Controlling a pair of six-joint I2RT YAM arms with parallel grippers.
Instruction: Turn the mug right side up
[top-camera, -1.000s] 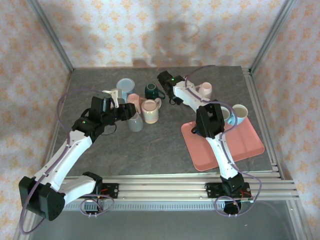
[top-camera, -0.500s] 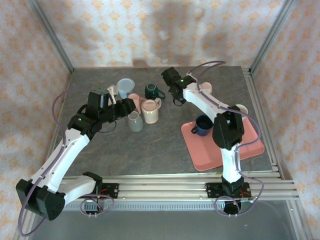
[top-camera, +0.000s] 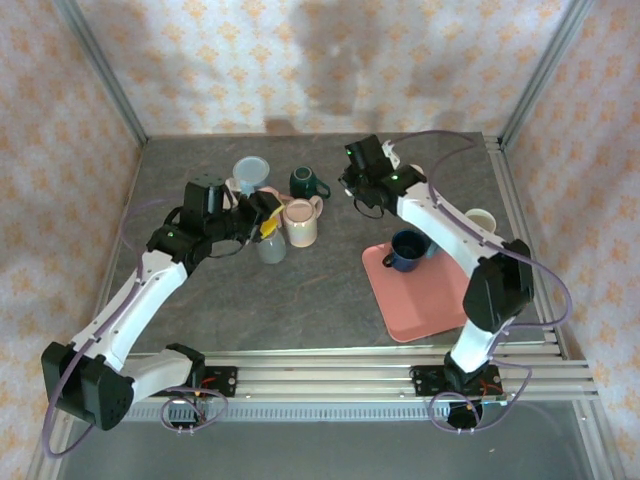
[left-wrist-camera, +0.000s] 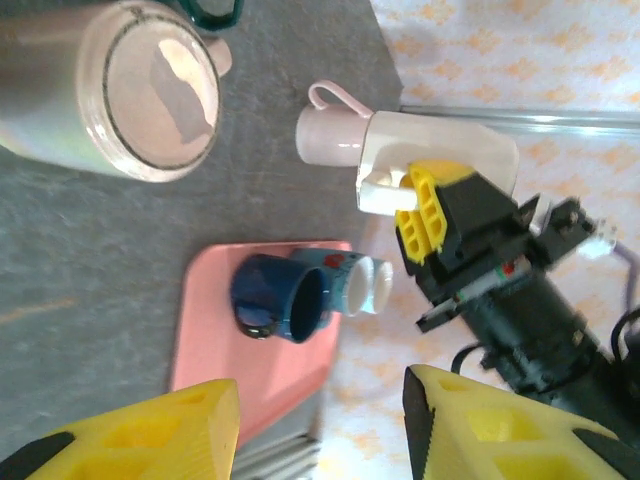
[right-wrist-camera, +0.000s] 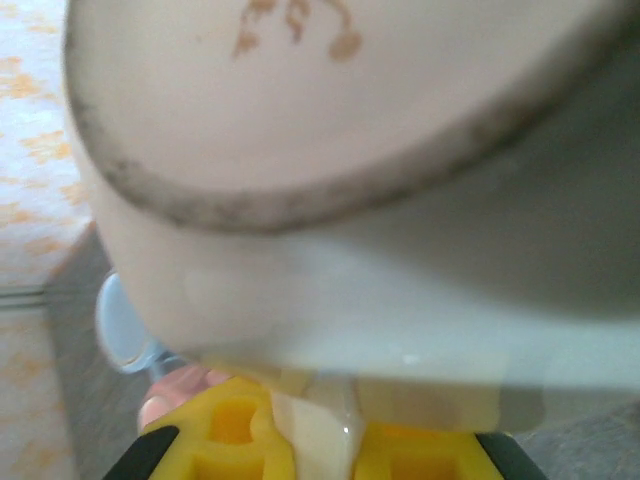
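Mug (top-camera: 414, 173), seen from above, sits just right of the right pincer (top-camera: 396, 168), which is clamped on it; a green mug (top-camera: 305, 182) stands to that pincer's left, and a blue mug (top-camera: 405, 250) on the tray (top-camera: 470, 300) nearer the bases. Left wrist: the left pincer (left-wrist-camera: 320, 430) is apart and empty, a cream mug (left-wrist-camera: 150, 90) ahead of it. Right wrist: the mug's handle is pinched between yellow fingers (right-wrist-camera: 240, 430).
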